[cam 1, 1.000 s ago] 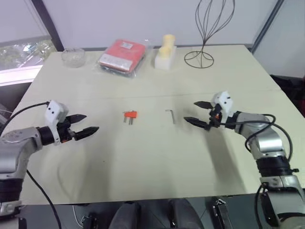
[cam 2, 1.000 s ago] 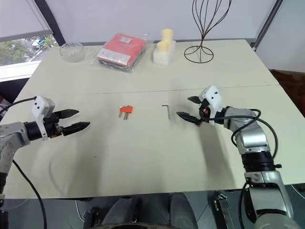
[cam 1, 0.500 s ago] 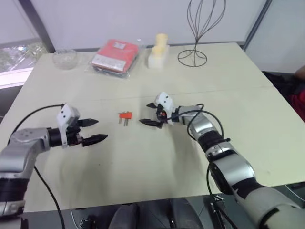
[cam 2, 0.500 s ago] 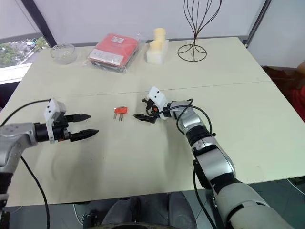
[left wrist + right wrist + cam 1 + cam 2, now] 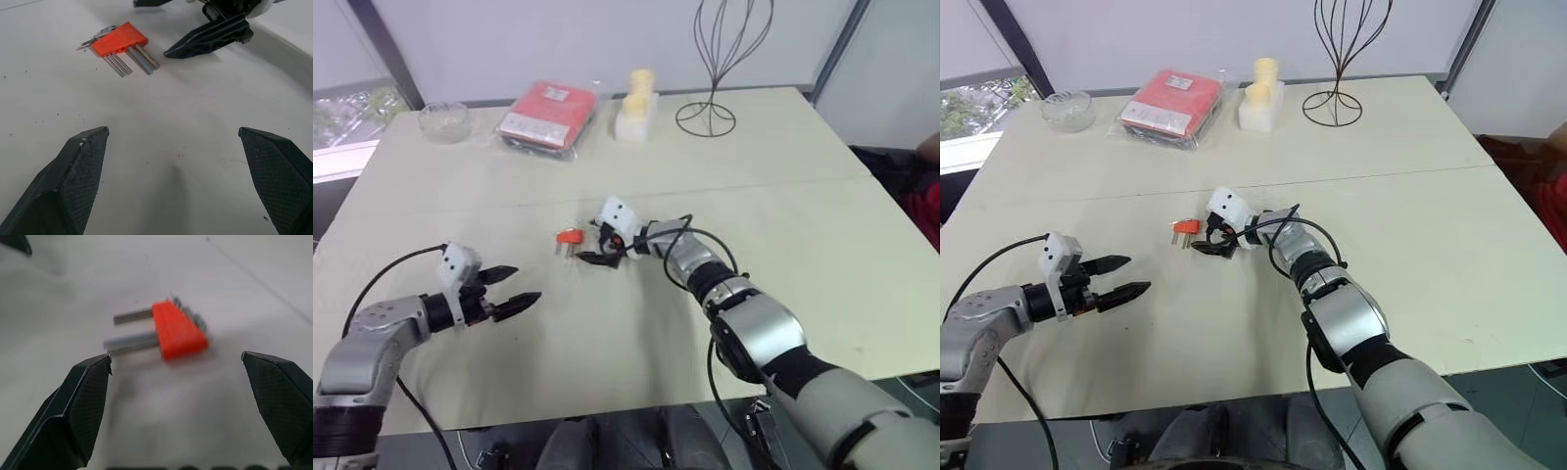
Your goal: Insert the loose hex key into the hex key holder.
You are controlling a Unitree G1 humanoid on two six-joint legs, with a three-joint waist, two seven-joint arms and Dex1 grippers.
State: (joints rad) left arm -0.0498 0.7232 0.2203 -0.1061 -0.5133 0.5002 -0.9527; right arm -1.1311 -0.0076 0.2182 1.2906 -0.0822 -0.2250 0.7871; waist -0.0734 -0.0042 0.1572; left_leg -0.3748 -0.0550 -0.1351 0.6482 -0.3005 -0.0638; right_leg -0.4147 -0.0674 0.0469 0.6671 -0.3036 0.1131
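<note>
1. Since a second ago my right gripper (image 5: 1206, 238) has swung in from the right side of the tabletop (image 5: 1410, 225) to its middle, and it now sits just beside the hex key holder (image 5: 1185, 228)
2. Its two black fingers are spread wide, holding nothing; from the right wrist camera I see the holder (image 5: 178, 330) between the fingertips (image 5: 83, 396) and a little beyond them, not touching either
3. That holder is a small red-orange block lying flat near the tabletop's centre, with short grey keys sticking out towards the near edge
4. My left gripper (image 5: 509, 288) hovers nearer the left edge and the near edge, also spread wide and empty, well apart from the holder
5. I cannot make out the loose hex key; the right arm covers the spot where it lay a second ago
6. Along the far edge I see a glass bowl (image 5: 443, 119), a red packet (image 5: 548, 113), a cream foam block (image 5: 633, 106) and a wire stand (image 5: 710, 69)
</note>
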